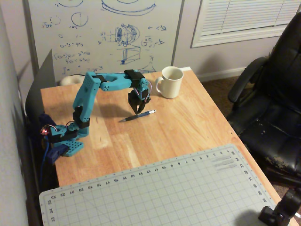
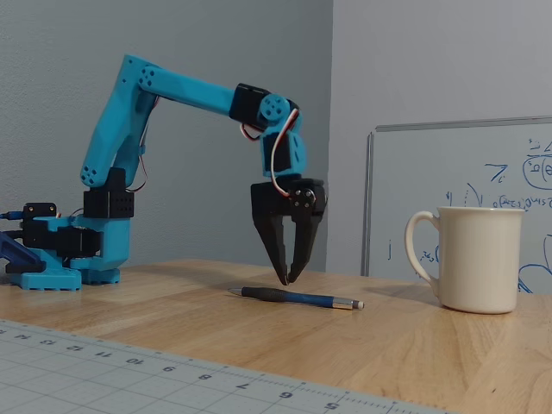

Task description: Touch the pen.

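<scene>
While arm arches forward, fingers point(image 2: 288, 280) point down, nearly together, above pen point(image 2: 296, 298).

Dim, warm indoor lighting in the top view, more neutral in the low one; soft grain and mild blur throughout. Faint glare on the wooden table point(image 1: 188, 122), soft shadow beneath the arm point(image 1: 101, 87). Foreground cutting mat point(image 2: 129, 379) slightly out of focus.

Open tabletop point(image 1: 188, 122) around the pen point(image 2: 297, 298)

Only the mug point(image 2: 477, 259) stands nearby, well right of the pen in the low fixed view; the tool point(image 2: 288, 280) hangs just above with bare wood beneath.
</scene>
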